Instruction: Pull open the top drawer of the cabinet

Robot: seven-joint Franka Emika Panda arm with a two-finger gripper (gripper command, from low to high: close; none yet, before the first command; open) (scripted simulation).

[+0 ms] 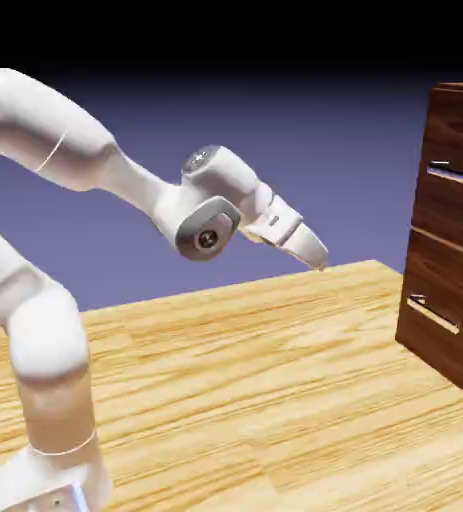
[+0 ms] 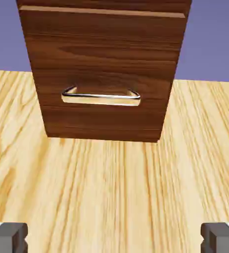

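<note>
Above the pale wooden tabletop point(image 1: 265, 350), well apart from the cabinet point(image 1: 445, 240), hangs the gripper point(image 1: 318, 266), tilted downward toward the exterior view's right. Its two grey fingertips point(image 2: 8, 238) stand wide apart at the bottom corners of the hand view, with nothing between them but a view of the wood grain below. Behind the gripper, the white arm point(image 1: 135, 185) bends at a grey-capped joint and runs back to the exterior view's left, where its lower part rises from the bottom edge.

Outward from the fingers, the hand view looks onto the lower drawer point(image 2: 106, 74), closed, its silver bar handle point(image 2: 101, 100) running crosswise. Higher up is the top drawer point(image 1: 453, 155), at the exterior view's right, with a bar handle of its own point(image 1: 457, 175); the picture edge cuts off part of it, but its front seems flush with the one below. Blue-violet backdrop point(image 1: 305, 180) fills the space behind, darkening to black at the top.
</note>
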